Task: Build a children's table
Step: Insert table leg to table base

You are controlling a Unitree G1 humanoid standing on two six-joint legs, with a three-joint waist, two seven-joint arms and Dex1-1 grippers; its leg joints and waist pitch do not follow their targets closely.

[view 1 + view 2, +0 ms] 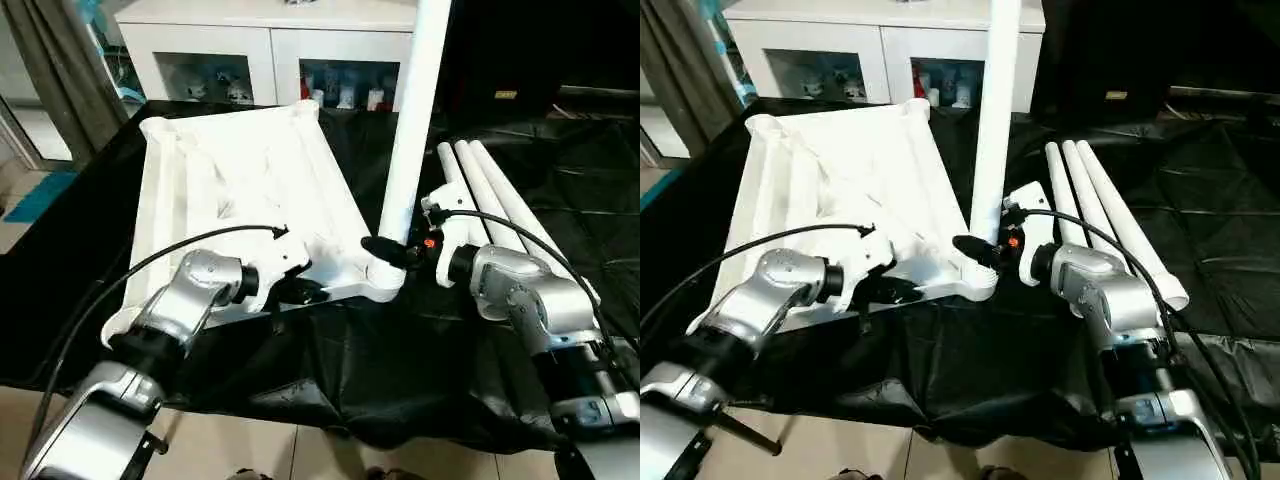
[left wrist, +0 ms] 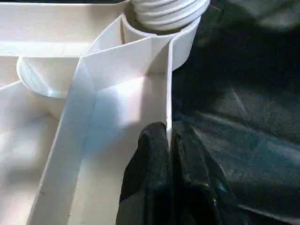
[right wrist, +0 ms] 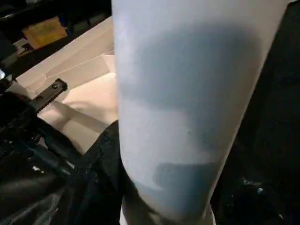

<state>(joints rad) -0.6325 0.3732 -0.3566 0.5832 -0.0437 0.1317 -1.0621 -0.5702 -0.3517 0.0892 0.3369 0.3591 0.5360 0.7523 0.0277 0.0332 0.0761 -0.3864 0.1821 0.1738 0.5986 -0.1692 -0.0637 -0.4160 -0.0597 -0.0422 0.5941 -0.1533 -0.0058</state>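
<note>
White ribbed tabletop (image 1: 240, 190) lies inverted, one leg (image 1: 412, 120) upright.

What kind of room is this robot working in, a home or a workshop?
Probably a home-style room set up for trials: a white cabinet with glass doors holding small figures, a curtain, tiled floor, and a black sheet under the tabletop.
</note>
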